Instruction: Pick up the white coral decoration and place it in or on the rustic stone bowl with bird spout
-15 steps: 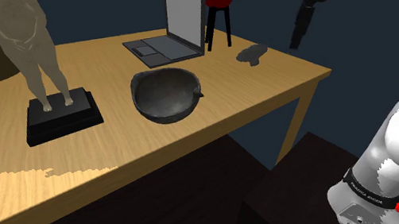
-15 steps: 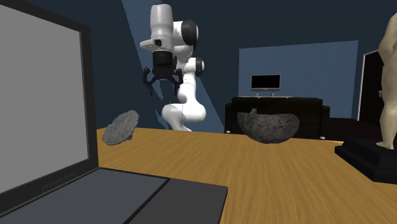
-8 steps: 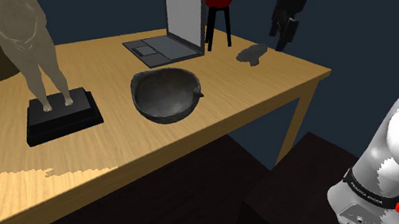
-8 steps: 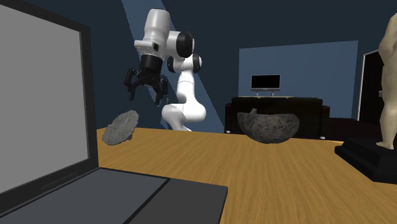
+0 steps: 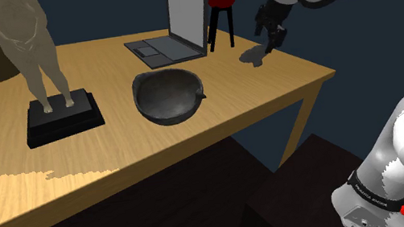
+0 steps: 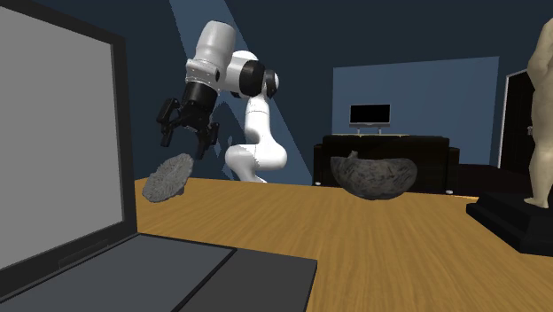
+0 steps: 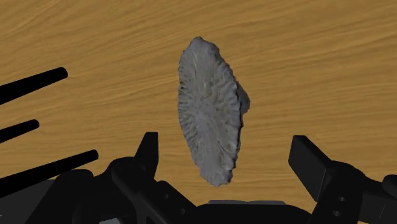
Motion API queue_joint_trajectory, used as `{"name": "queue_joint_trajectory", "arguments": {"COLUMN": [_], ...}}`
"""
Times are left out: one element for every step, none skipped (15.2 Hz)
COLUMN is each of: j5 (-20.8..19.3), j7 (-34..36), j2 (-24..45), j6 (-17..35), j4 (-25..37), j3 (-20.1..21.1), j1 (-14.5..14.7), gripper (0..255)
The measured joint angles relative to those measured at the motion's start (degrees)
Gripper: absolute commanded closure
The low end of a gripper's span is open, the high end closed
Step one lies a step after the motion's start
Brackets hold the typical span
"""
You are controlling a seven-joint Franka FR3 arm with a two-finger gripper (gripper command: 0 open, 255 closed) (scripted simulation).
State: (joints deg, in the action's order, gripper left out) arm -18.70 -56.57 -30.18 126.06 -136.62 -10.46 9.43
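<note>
Coral decoration, drawn grey and ridged like an oval disc, sits on the wooden table near its corner. In the shoulder view it is between two and three o'clock from the dark stone bowl, well apart from it. In the second exterior view the coral decoration leans tilted on its edge, at nine o'clock from the stone bowl. There my gripper hovers just above the piece, at about one o'clock from it. My jaws are spread wide, gripping nothing. Through my wrist camera the coral decoration lies beneath the gap between my fingers, untouched. An open laptop stands at twelve o'clock from the bowl in the shoulder view.
</note>
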Motion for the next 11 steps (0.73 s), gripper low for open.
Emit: {"name": "queue_joint_trajectory", "arguments": {"j5": [-0.1, -0.3, -0.4, -0.5, -0.6, -0.6, -0.6, -0.7, -0.7, -0.7, -0.7], "j7": [-0.2, -0.1, -0.1, 0.0, 0.0, 0.0, -0.1, -0.1, -0.1, -0.1, -0.1], "j2": [0.5, 0.9, 1.3, 2.2, 2.5, 2.7, 2.7, 2.8, 2.8, 2.8, 2.8], "j6": [0.8, 1.6, 2.4, 3.6, 4.0, 4.3, 4.5, 4.6, 4.7, 4.7, 4.7], "j4": [-0.3, -0.5, -0.9, -1.1, -1.2, -1.4, -1.5, -1.6, -1.6, -1.6, -1.6], "j3": [-0.2, -0.3, -0.5, -0.8, -0.8, -0.9, -1.0, -1.0, -1.0, -1.0, -1.0], "j1": [0.0, -0.1, -0.1, -0.2, -0.2, -0.2, -0.2, -0.2, -0.3, -0.3, -0.3], "gripper": [0, 0, 0, 0, 0, 0, 0, 0, 0, 0, 0]}}
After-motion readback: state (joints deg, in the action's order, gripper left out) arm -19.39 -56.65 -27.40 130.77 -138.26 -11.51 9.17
